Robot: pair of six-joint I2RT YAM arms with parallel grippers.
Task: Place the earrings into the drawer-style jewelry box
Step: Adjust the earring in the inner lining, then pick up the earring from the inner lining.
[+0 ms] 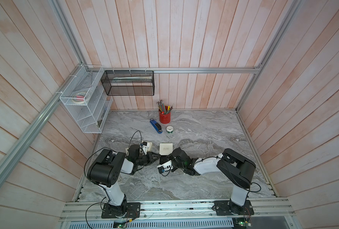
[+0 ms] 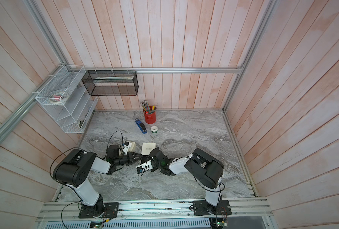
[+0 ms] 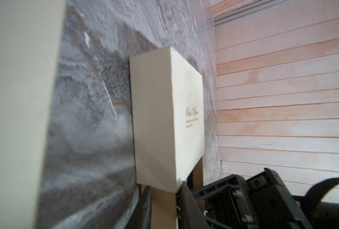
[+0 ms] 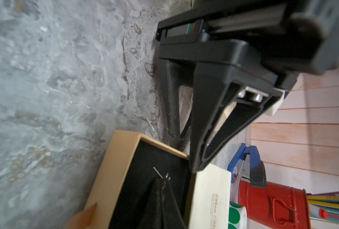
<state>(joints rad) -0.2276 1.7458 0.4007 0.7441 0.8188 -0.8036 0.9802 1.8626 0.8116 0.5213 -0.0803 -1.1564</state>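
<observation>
The jewelry box has a cream sleeve (image 1: 166, 148) (image 3: 164, 119) and a tan drawer (image 4: 113, 168) with black lining, pulled out toward the table's front. My left gripper (image 1: 158, 156) (image 3: 162, 200) is shut on the drawer's side wall, right by the sleeve's corner. In the right wrist view my right gripper (image 4: 162, 183) hangs over the black lining, shut on a thin silver earring (image 4: 158, 172) that sticks out past its tips. In both top views the right wrist (image 2: 158, 156) hides that gripper and the earring.
A small cream box (image 1: 147, 145) stands behind the left wrist. Further back are a blue stapler (image 1: 156, 126), a red pencil cup (image 1: 164, 117) and a roll of green dot stickers (image 1: 169, 129). Wire baskets (image 1: 85, 103) hang on the left wall.
</observation>
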